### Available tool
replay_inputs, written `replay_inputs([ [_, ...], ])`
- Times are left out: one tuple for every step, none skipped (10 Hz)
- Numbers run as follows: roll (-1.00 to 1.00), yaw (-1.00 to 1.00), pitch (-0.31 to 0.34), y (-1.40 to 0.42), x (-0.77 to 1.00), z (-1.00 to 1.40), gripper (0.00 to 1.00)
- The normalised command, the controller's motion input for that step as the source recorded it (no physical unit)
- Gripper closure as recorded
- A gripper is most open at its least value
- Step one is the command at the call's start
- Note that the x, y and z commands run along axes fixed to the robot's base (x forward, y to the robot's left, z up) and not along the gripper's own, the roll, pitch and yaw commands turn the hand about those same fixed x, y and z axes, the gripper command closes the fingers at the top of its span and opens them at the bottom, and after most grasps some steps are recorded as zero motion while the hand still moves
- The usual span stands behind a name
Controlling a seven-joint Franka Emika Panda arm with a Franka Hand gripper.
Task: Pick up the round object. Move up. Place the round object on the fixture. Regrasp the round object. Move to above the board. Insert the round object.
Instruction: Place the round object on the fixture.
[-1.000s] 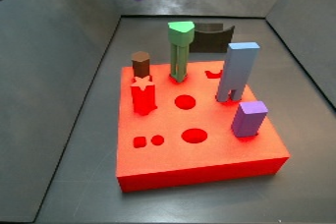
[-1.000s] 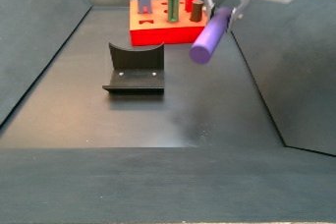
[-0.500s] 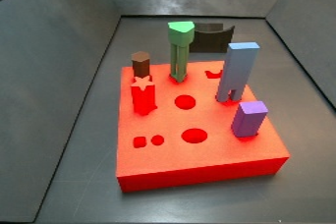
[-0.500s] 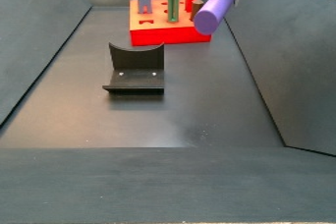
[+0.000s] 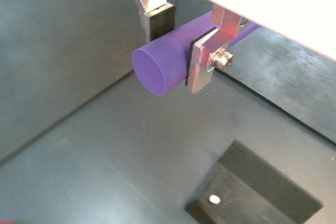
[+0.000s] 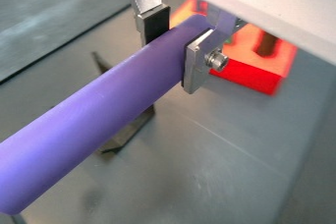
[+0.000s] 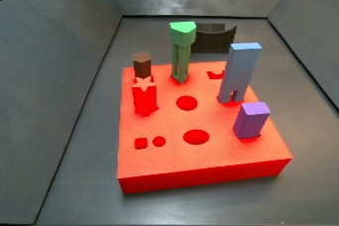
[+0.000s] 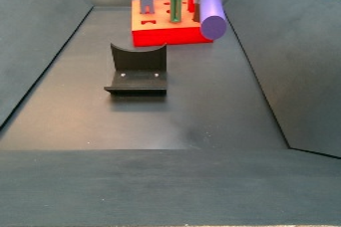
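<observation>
Wrist views showed the gripper clamped on the purple peg, held high above the floor with the fixture below. Pickup and lift appeared done; placing on the fixture, regrasping and insertion into the board remained.

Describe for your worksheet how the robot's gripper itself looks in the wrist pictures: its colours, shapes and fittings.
The gripper has two flat silver metal fingers with dark pads on their inner faces. A small bolt sits on one plate's outer side. Above them is a pale, whitish housing.
</observation>
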Motion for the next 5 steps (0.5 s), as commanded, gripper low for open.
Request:
replay_inputs([
  [-0.19,0.36,-0.016,-0.03,1.00,-0.06,1.00],
  [-0.19,0.26,-0.008,-0.03,1.00,-0.06,1.00],
  [-0.17,0.17,0.002,-0.03,1.00,-0.06,1.00],
  [-0.13,0.09,0.018,-0.03,1.00,-0.06,1.00],
  [-0.11,0.06,0.030,-0.03,1.00,-0.06,1.00],
])
